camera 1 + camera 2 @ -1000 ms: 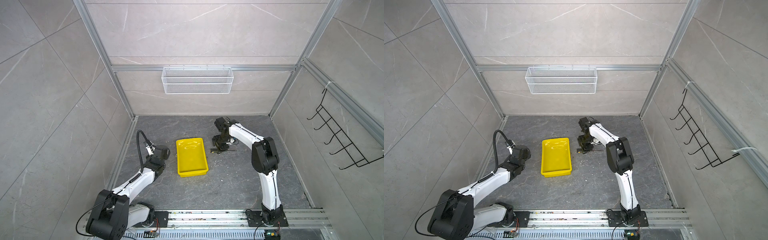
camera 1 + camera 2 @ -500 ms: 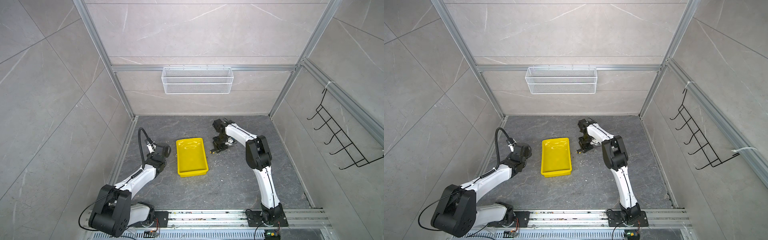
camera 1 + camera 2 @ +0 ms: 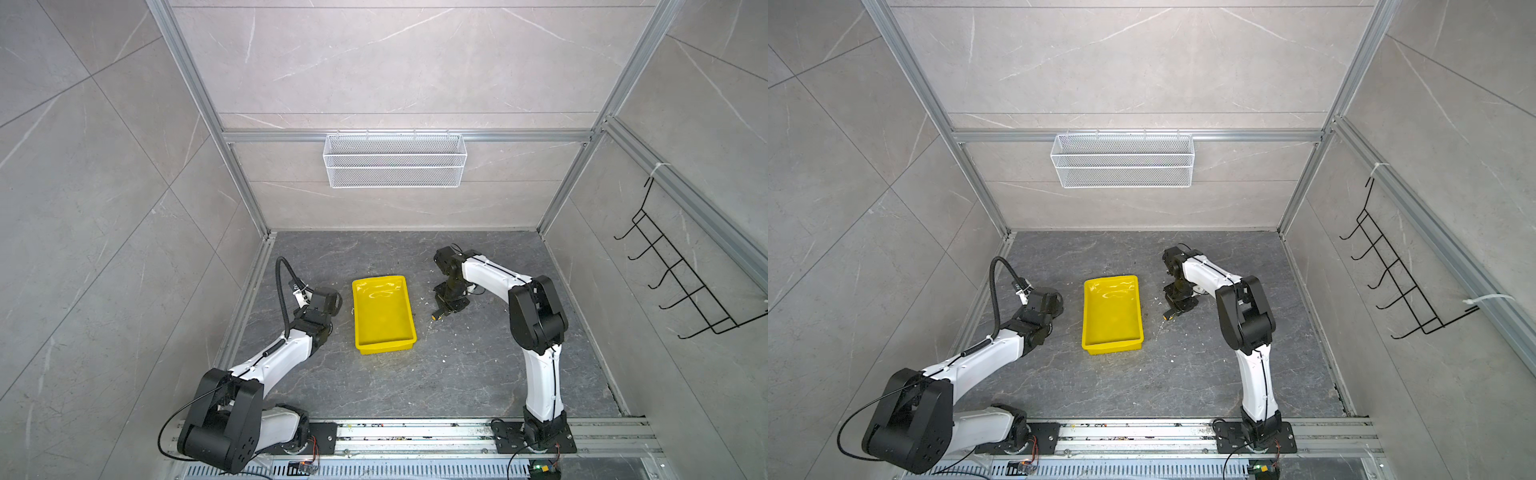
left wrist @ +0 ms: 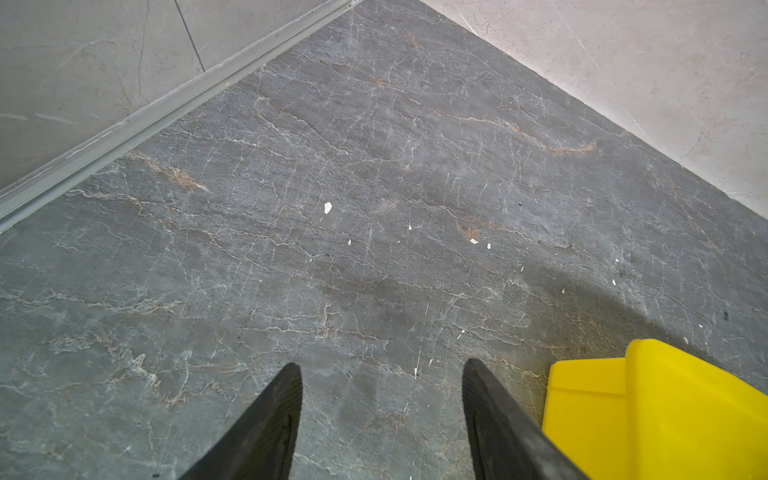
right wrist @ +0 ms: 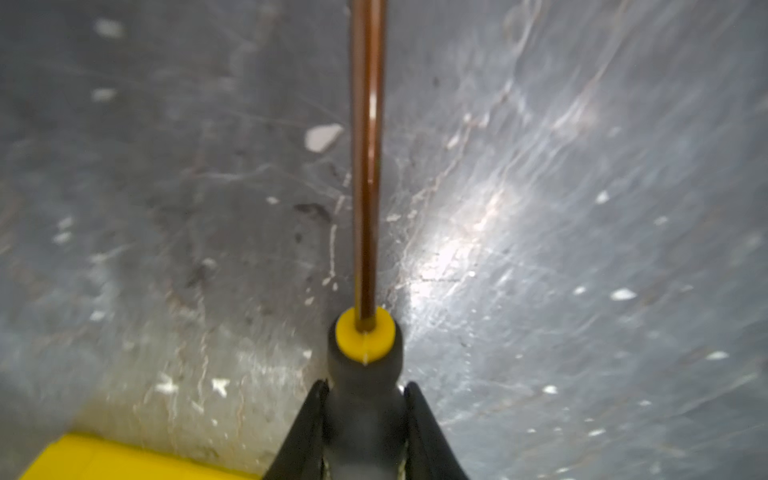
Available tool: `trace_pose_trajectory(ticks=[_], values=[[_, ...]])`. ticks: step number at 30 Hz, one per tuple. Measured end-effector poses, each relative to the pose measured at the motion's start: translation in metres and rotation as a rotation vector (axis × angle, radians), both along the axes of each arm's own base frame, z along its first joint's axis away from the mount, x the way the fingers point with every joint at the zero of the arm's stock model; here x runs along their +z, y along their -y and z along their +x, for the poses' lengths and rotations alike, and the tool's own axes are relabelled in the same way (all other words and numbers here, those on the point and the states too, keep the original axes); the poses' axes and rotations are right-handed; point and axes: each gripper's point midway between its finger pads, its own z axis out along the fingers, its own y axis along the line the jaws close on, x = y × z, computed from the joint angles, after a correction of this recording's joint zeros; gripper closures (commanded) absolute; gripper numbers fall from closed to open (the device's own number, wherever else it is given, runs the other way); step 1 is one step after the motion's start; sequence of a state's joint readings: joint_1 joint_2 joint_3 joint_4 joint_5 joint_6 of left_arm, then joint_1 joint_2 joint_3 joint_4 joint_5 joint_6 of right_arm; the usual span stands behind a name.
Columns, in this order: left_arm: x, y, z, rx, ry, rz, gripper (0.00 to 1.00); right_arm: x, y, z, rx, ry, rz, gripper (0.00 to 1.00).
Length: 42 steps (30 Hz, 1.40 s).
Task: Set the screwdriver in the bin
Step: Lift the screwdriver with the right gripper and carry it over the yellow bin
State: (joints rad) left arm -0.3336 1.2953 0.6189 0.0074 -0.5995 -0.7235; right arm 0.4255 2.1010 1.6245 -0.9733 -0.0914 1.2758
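a grey stone floor (image 3: 457, 374) inside a tiled booth, seen from above. a yellow bin (image 3: 382, 316) (image 3: 1112, 311) sits near the middle of it, empty.

the screwdriver (image 3: 438, 314) (image 3: 1169, 315) is outside the bin, just to its right in both top views. it is beside the middle of the bin's long side and apart from the rim. the right gripper (image 3: 446, 305) (image 3: 1179, 305) is bent down over it there.

in the right wrist view, the right gripper (image 5: 365, 388) has its two black fingers (image 5: 303, 428) pressed against either side of the dark handle, clamped on the screwdriver (image 5: 368, 232). the thin coppery shaft runs straight out past a yellow collar. a corner of the bin (image 5: 104, 459) shows at the picture's edge. whether the tool rests on the floor or is just off it cannot be told.

the left gripper (image 3: 328, 299) (image 3: 1048, 301) is on the other side of the bin, just left of its far half. in the left wrist view, the left gripper (image 4: 381, 365) has its fingers (image 4: 270, 415) standing apart with only bare floor between them. a corner of the bin (image 4: 665, 407) lies just beside one finger.
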Motion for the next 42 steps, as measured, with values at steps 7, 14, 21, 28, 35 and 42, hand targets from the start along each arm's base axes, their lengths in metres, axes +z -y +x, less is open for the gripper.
trace_pose_trajectory(ticks=[7,14,21,28,35,42], values=[[0.001,0.005,0.015,-0.021,-0.041,0.034,0.37,0.043,0.035,0.006,0.307,0.151,-0.176,0.83],[-0.007,0.009,0.008,-0.041,-0.029,-0.008,0.36,0.123,0.027,0.017,0.503,0.37,-0.324,0.84],[-0.011,0.024,0.011,-0.103,-0.031,-0.071,0.36,0.174,-0.06,0.013,0.652,0.565,-0.296,0.84],[-0.011,0.032,0.012,-0.137,-0.029,-0.106,0.36,0.141,-0.13,-0.005,0.768,0.545,-0.225,0.84],[-0.013,0.035,0.012,-0.149,-0.036,-0.117,0.36,0.1,-0.179,-0.03,0.84,0.502,-0.139,0.84],[-0.021,0.035,0.012,-0.148,-0.059,-0.111,0.36,0.051,-0.2,-0.063,0.874,0.419,-0.072,0.84]])
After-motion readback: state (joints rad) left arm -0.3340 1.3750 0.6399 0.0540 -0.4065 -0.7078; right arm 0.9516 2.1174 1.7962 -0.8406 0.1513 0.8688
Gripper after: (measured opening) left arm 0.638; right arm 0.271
